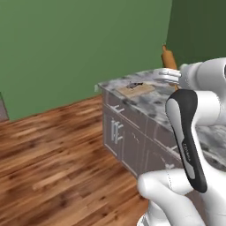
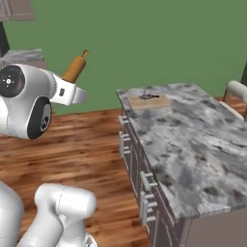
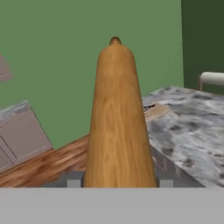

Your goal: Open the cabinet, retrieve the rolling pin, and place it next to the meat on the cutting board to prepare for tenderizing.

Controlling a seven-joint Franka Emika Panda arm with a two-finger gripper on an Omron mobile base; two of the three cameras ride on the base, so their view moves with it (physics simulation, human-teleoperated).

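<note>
The gripper (image 2: 73,86) is clamped on the rolling pin (image 2: 75,68), carried in the air well short of the cutting board (image 2: 150,102) on the tabletop (image 2: 193,140), and that long free end could sweep the meat (image 2: 150,96) off.

The rolling pin (image 3: 117,122) sticks straight out past the jaws, with open air all around it. The wood floor (image 1: 57,154) between the robot and the desk (image 2: 193,144) is bare. Most of the desk top is bare too. At its far end lies the cutting board (image 2: 150,102) with the meat (image 2: 148,95) on it.
</note>
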